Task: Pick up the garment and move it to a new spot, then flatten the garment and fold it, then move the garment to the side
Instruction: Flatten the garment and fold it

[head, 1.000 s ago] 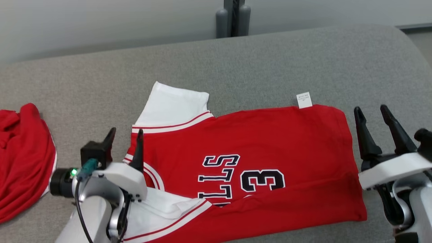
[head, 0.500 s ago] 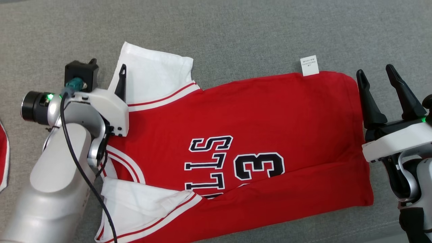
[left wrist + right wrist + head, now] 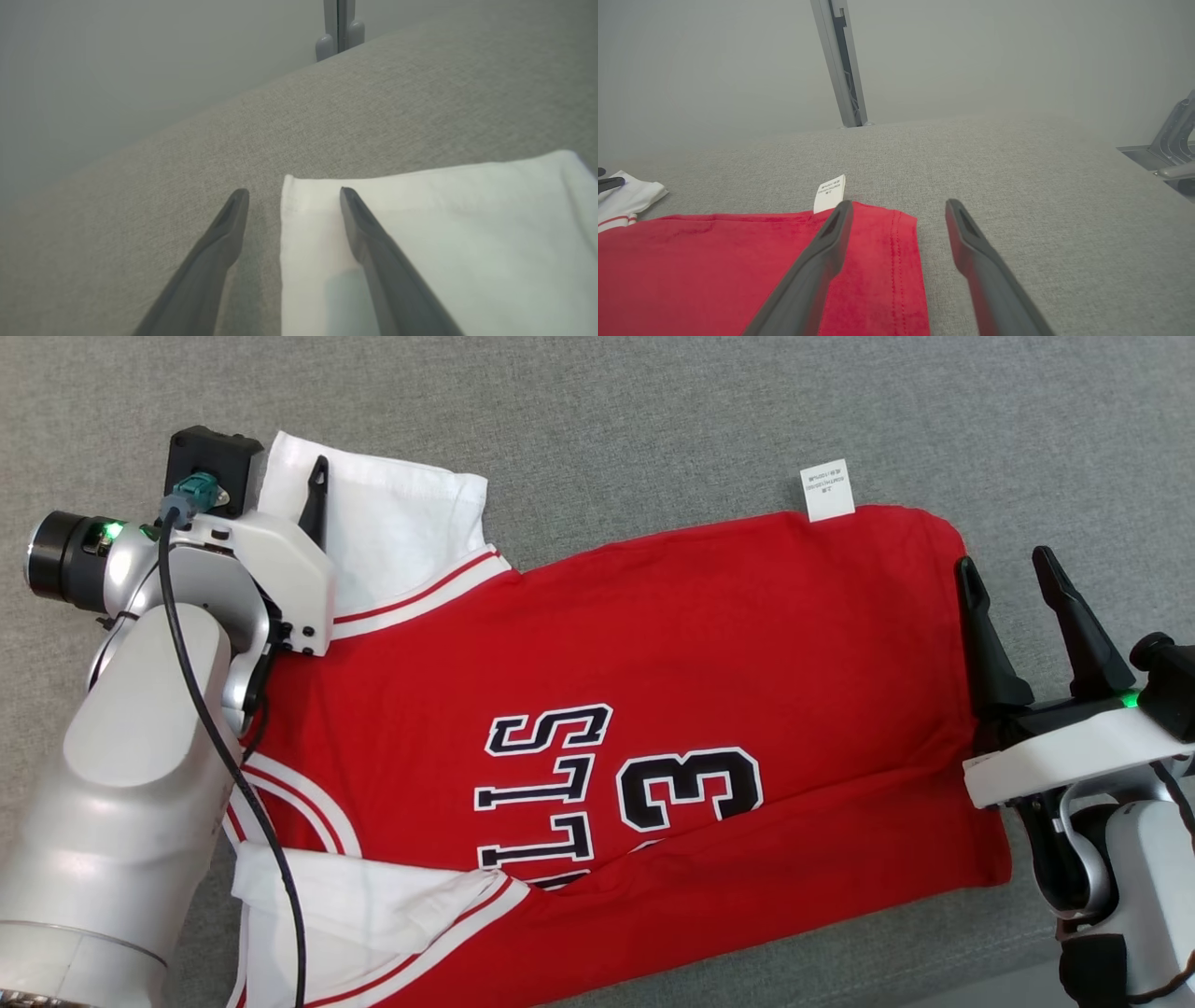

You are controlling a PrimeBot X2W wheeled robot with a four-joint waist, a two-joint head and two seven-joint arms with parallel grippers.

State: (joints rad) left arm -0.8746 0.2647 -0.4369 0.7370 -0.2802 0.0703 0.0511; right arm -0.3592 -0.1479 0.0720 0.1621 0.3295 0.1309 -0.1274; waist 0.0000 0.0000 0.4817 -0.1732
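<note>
The garment (image 3: pixel 653 644) is a red jersey with white sleeves and dark lettering, lying partly folded on the grey padded surface (image 3: pixel 597 411). My left gripper (image 3: pixel 280 467) is open over the far white sleeve (image 3: pixel 392 532). In the left wrist view the left gripper (image 3: pixel 294 191) straddles that sleeve's (image 3: pixel 467 242) side edge, one finger over white cloth, the other over grey padding. My right gripper (image 3: pixel 1005 560) is open at the jersey's bottom hem. Seen from the right wrist, the right gripper (image 3: pixel 899 203) has one finger over the red hem (image 3: pixel 882 261) and one over bare padding.
A white label (image 3: pixel 827 490) sticks out from the jersey's far edge, also visible as the label (image 3: pixel 830 192) in the right wrist view. A grey post (image 3: pixel 338 28) stands behind the surface's far edge. A metal frame (image 3: pixel 1174 140) sits off the surface's right end.
The head camera has tilted down, so the whole picture shifted. My left arm has reached forward to the far sleeve. My right gripper has edged onto the hem.
</note>
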